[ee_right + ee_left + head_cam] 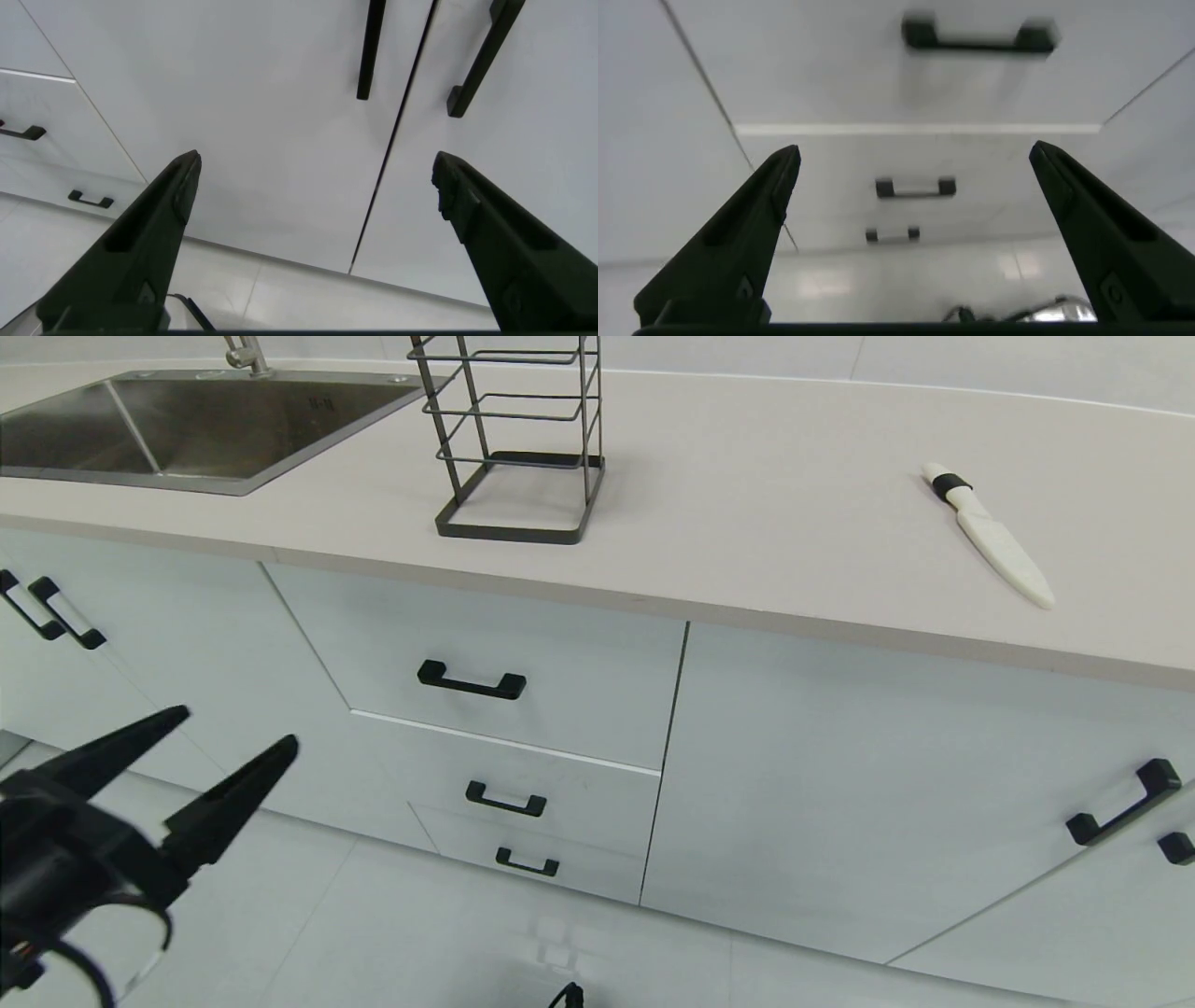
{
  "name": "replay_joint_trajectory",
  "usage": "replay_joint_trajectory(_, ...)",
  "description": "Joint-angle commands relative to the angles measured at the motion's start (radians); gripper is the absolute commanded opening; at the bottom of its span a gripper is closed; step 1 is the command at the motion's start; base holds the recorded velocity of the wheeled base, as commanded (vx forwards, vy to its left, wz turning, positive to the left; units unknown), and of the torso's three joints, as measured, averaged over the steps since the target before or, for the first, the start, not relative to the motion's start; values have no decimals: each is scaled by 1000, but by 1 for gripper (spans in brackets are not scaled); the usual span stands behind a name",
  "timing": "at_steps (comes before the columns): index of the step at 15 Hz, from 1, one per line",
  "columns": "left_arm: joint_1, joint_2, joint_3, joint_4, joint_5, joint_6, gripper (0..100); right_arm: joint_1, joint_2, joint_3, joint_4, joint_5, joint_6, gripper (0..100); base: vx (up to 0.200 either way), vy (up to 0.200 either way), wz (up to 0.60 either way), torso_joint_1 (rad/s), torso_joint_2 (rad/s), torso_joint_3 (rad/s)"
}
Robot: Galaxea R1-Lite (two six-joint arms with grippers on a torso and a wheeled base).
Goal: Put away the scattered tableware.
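Note:
A white knife [990, 534] with a black band on its handle lies on the pale countertop [747, 523] at the right. A dark wire rack [518, 439] stands empty on the counter left of centre. My left gripper [233, 747] hangs low at the left, in front of the cabinet fronts and well below the counter, open with nothing between its fingers [747, 233]. My right gripper [318, 168] is open too, facing white cabinet doors with black handles [369, 47], nothing held.
A steel sink [187, 425] with a tap is set into the counter at the far left. Below the counter run white drawers with black handles [471, 681] and cabinet doors. A pale tiled floor lies beneath.

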Motion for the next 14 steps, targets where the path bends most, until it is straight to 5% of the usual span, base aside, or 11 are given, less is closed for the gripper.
replay_joint_trajectory(1,112,-493,62,170,-17,30,100,0,1,0,0,1,1,100,0,0,0,0,0,0)
replay_joint_trajectory(6,178,-938,71,571,-40,52,100,2,3,0,0,1,0,100,0,0,0,0,0,0)
replay_joint_trajectory(8,196,-955,131,579,-40,55,100,2,3,0,0,1,0,100,0,0,0,0,0,0)
replay_joint_trajectory(9,230,-1017,140,791,-36,57,100,0,3,0,0,1,1,100,0,0,0,0,0,0)
replay_joint_trajectory(11,230,-1017,140,987,-7,61,100,0,1,0,0,1,1,100,0,0,0,0,0,0)
replay_joint_trajectory(14,230,-1017,140,987,43,38,100,0,1,0,0,1,3,100,0,0,-200,1,1,1)
